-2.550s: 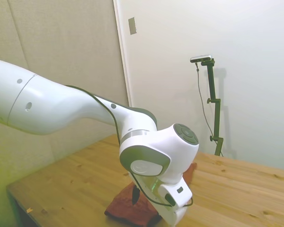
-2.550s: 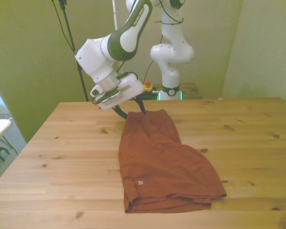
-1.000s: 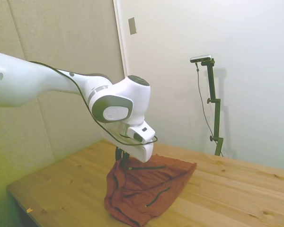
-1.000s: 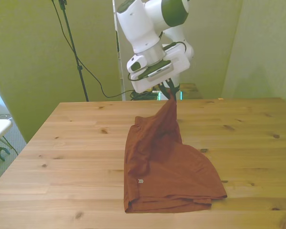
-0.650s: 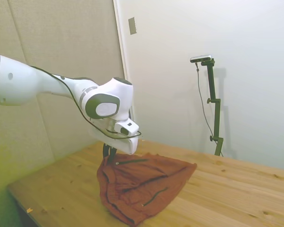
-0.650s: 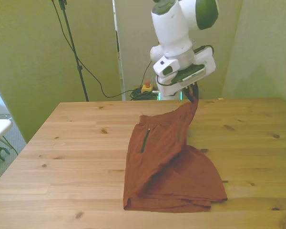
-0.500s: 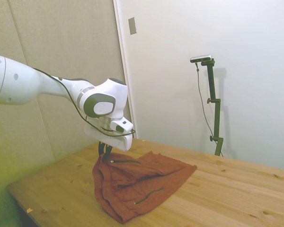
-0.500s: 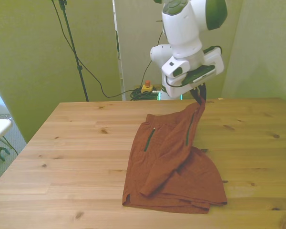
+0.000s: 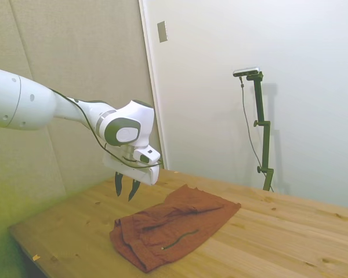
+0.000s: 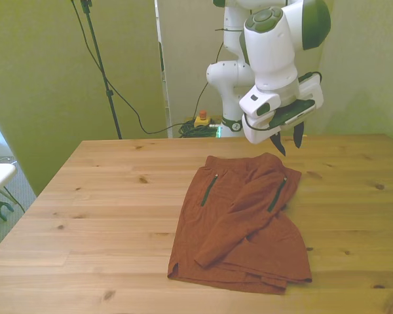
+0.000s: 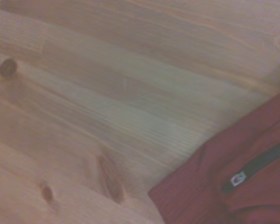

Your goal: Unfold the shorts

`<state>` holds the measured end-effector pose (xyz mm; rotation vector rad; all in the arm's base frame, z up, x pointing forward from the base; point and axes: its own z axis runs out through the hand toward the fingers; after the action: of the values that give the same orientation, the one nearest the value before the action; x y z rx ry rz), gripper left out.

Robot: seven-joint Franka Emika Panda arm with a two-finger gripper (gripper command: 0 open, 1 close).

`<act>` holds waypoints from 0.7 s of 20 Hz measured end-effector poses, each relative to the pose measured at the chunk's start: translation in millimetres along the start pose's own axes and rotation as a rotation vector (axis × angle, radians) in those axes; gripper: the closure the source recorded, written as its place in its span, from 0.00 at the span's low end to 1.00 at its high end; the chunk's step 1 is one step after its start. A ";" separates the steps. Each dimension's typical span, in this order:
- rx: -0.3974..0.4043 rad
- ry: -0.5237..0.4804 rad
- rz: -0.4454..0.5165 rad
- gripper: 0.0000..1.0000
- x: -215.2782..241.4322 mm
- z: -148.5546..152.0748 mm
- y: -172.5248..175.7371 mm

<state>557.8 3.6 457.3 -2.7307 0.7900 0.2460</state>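
Shorts [image 10: 239,219] lie spread on the table [image 10: 105,216], below my gripper [image 10: 287,139] and toward the front view's left; long axis runs away from me. My fingers hang apart, holding nothing, above the near edge.

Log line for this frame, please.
phase: after release | gripper: open, empty, above table | shorts: flat on table, partly unfolded, one flap folded over

The shorts [image 10: 239,222] were soft, matt rust-red cloth, creased, with 2 dark zip strips. The table [image 10: 105,216] was pale wood with knots and visible grain, lightly sheened. The arm [image 9: 23,107] had a smooth, glossy white plastic shell; the gripper [image 10: 287,140] had dark matt fingers.
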 end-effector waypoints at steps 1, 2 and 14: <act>0.003 0.031 0.042 0.00 7.5 -14.5 3.6; 0.008 0.066 0.085 0.00 18.5 -30.4 8.5; -0.010 0.331 0.654 0.00 205.7 -42.9 54.9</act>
<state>703.3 -156.3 436.1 -2.4582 1.7616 -0.0794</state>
